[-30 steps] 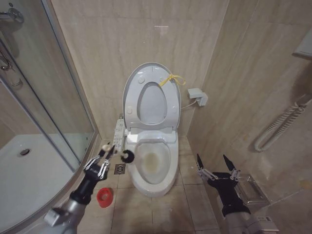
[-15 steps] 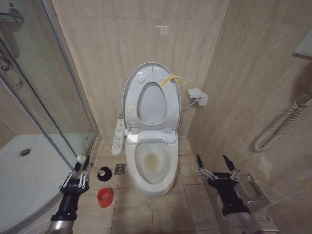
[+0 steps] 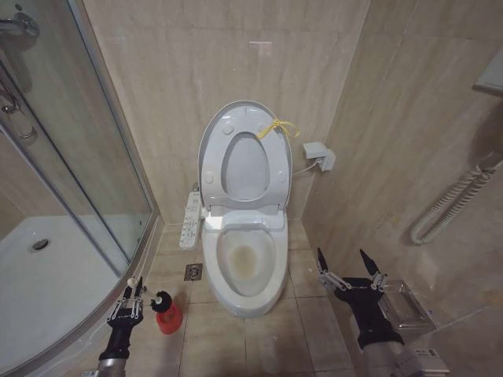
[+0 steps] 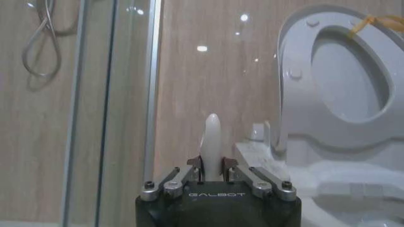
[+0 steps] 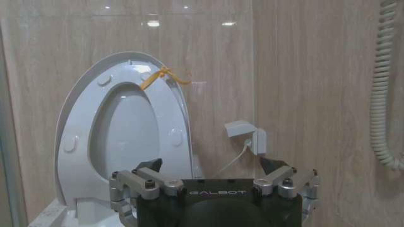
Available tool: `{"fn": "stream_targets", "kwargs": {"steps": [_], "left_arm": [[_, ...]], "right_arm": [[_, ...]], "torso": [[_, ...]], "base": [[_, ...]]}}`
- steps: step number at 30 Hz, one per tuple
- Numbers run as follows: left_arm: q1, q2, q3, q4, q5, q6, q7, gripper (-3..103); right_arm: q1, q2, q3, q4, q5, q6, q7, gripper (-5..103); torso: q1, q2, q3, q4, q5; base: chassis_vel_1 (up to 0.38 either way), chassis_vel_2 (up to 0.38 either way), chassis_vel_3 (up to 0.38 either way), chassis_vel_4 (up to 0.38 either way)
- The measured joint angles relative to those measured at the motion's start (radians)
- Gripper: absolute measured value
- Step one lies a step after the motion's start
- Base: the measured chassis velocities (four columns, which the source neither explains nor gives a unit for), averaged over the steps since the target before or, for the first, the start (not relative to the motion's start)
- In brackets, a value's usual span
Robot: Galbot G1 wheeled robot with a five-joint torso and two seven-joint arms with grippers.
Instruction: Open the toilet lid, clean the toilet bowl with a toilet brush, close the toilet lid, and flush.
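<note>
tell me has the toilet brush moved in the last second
Yes. The left gripper has carried the toilet brush away from the toilet bowl, down and left, so its head now sits at the red holder cup.

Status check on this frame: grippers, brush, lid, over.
Left gripper shut on toilet brush, bristle head at red holder cup. Right gripper open, idle right of toilet bowl. Toilet lid up. Nothing obstructing.

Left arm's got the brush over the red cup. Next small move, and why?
Probably lower it a little further, then open. The left gripper is shut on the toilet brush handle, with the dark bristle head right at the red holder cup and the brush tilted. The toilet lid stands raised; the right gripper waits open beside the toilet bowl.
</note>
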Motion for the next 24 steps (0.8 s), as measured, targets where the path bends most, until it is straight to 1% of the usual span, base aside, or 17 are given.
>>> {"fn": "stream_targets", "kwargs": {"steps": [1,3,4,5,6,8,16,17,19,24], "left_arm": [[-0.025,0.005,0.008,0.043,-0.018,-0.015,0.021,21],[-0.063,0.014,0.024,0.107,-0.051,-0.029,0.043,21],[-0.078,0.016,0.028,0.133,-0.059,-0.033,0.049,21],[-0.078,0.016,0.028,0.133,-0.059,-0.033,0.049,21],[-0.096,0.017,0.031,0.162,-0.068,-0.036,0.055,21],[-0.12,0.019,0.046,0.206,-0.1,-0.036,0.057,21],[-0.156,0.017,0.072,0.29,-0.141,-0.042,0.072,21],[-0.156,0.017,0.072,0.29,-0.141,-0.042,0.072,21],[-0.17,0.019,0.075,0.327,-0.148,-0.053,0.079,21],[-0.175,0.022,0.078,0.356,-0.157,-0.057,0.088,21]], "right_arm": [[0.0,0.0,0.0,0.0,0.0,0.0,0.0,100],[0.0,0.0,0.0,0.0,0.0,0.0,0.0,100],[0.0,0.0,0.0,0.0,0.0,0.0,0.0,100],[0.0,0.0,0.0,0.0,0.0,0.0,0.0,100],[0.0,0.0,0.0,0.0,0.0,0.0,0.0,100],[0.0,0.0,0.0,0.0,0.0,0.0,0.0,100],[0.0,0.0,0.0,0.0,0.0,0.0,0.0,100],[0.0,0.0,0.0,0.0,0.0,0.0,0.0,100],[0.0,0.0,0.0,0.0,0.0,0.0,0.0,100],[0.0,0.0,0.0,0.0,0.0,0.0,0.0,100]], "torso": [[0.0,0.0,0.0,-0.0001,0.0001],[0.0,0.0,0.0,-0.0002,0.0002],[0.0,0.0,0.0,0.0001,0.0002],[0.0,0.0,0.0,0.0001,0.0002],[0.0,0.0,0.0,-0.0001,0.0002],[0.0,0.0,0.0,-0.0001,0.0004],[0.0,0.0,0.0,-0.0001,0.0004],[0.0,0.0,0.0,-0.0001,0.0004],[0.0,0.0,0.0,-0.0001,0.0003],[0.0,0.0,0.0,0.0,0.0003]], "base": [[0.0,0.0,0.0,0.0],[0.0,0.0,0.0,0.0],[0.0,0.0,0.0,0.0],[0.0,0.0,0.0,0.0],[0.0,0.0,0.0,0.0],[0.0,0.0,0.0,0.0],[0.0,0.0,0.0,0.0],[0.0,0.0,0.0,0.0],[0.0,0.0,0.0,0.0],[0.0,0.0,0.0,0.0]]}}
